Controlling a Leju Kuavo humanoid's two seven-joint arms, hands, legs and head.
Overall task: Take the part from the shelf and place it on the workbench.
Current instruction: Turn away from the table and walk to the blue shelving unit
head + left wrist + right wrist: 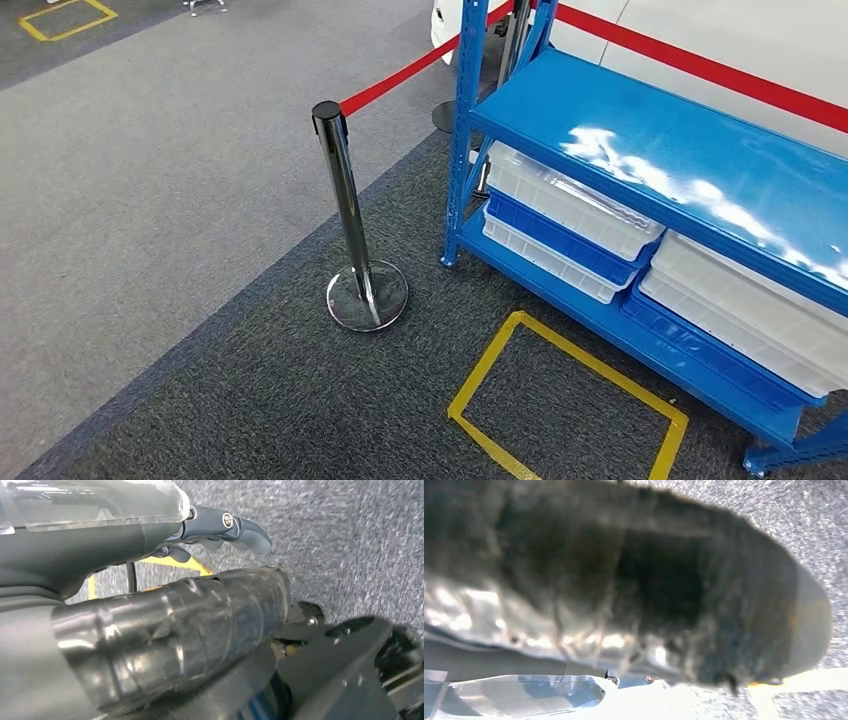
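The blue metal shelf (pixel 650 150) stands at the right of the head view, its top board bare and glossy. On its lower board lie stacked white bins (pixel 570 195) and blue bins (pixel 560 232), with a second stack (pixel 740 300) further right; what they contain is hidden. My left hand (pixel 210 605) hangs over grey carpet, the taped grey thumb apart from the dark fingers (pixel 240 529), with nothing held. My right hand (pixel 674 590) is a blurred close-up of its thumb above the carpet; its fingers are hidden.
A chrome stanchion (pixel 345 200) with a round base (pixel 367 295) stands left of the shelf, and a red belt (pixel 395 78) runs back from its top. A yellow taped square (pixel 483 363) marks the dark carpet before the shelf. Lighter carpet spreads to the left.
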